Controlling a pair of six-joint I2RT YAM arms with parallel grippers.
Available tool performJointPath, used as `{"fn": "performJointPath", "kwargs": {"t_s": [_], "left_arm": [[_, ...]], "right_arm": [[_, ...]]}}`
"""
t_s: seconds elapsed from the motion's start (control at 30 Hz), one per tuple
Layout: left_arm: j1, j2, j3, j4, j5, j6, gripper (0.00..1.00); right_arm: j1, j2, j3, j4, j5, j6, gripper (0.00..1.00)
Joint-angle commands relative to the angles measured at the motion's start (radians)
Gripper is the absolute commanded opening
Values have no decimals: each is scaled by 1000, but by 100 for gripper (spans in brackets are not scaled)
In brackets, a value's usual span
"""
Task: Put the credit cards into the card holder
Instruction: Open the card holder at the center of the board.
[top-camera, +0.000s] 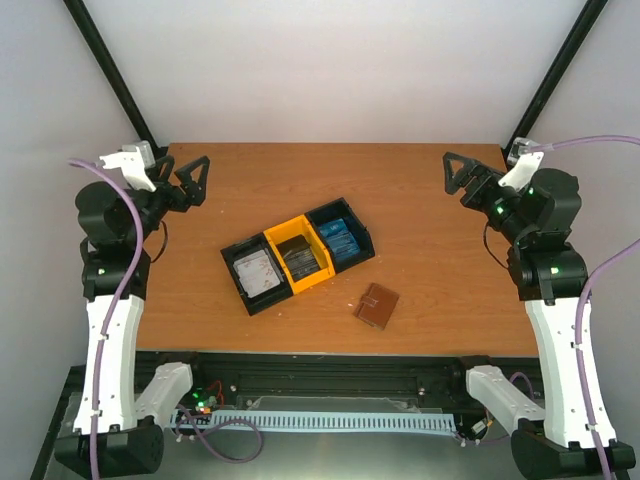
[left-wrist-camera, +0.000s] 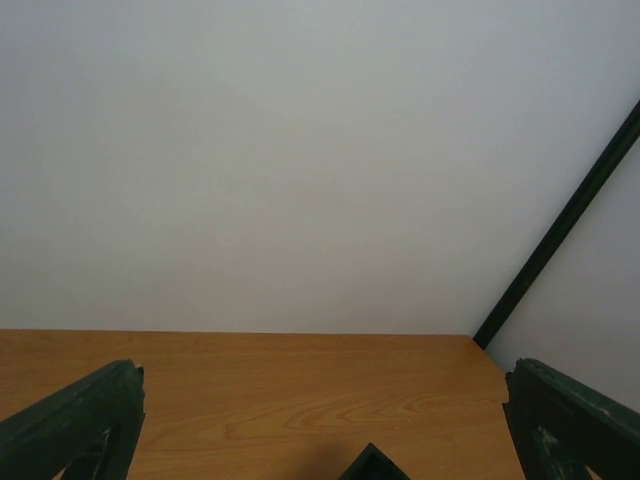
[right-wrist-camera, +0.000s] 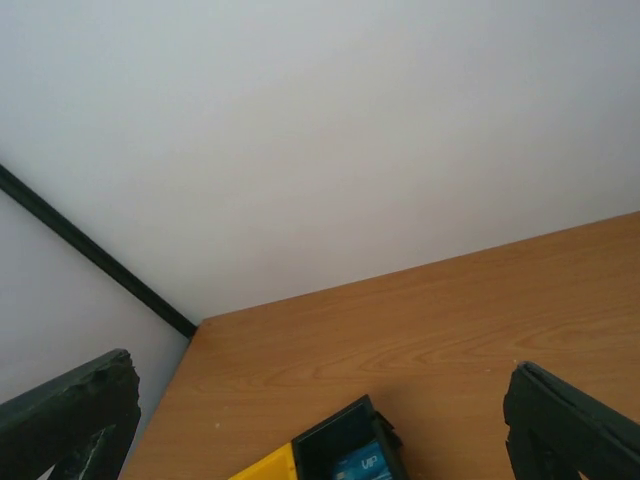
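The credit cards lie in a three-compartment tray (top-camera: 266, 240) mid-table: a whitish-grey stack (top-camera: 255, 271) in the left black bin, a dark stack (top-camera: 299, 259) in the yellow bin, a blue stack (top-camera: 342, 238) in the right black bin. The blue stack (right-wrist-camera: 362, 465) also shows at the bottom of the right wrist view. The card holder (top-camera: 376, 305), a small brown wallet, lies closed on the table to the tray's right and nearer me. My left gripper (top-camera: 194, 179) is raised at the far left, open and empty. My right gripper (top-camera: 459, 172) is raised at the far right, open and empty.
The wooden table (top-camera: 430, 270) ends at white walls behind and at both sides. Black frame struts (top-camera: 115, 75) rise from the back corners. A corner of the tray (left-wrist-camera: 372, 464) peeks into the bottom of the left wrist view.
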Motion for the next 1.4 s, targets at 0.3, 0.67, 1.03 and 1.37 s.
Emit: {"fn": "performJointPath", "kwargs": {"t_s": [0.3, 0.67, 1.03, 1.37], "left_arm": [[37, 8, -37, 245, 320, -121, 100], [-347, 180, -120, 215, 232, -64, 100], [-737, 510, -110, 18, 13, 4, 100], [-920, 778, -57, 4, 25, 81, 71]], "right_arm": [[-47, 56, -95, 51, -299, 104, 100], [16, 180, -439, -49, -279, 87, 91], [101, 345, -612, 49, -208, 143, 83], [192, 404, -679, 69, -156, 153, 61]]}}
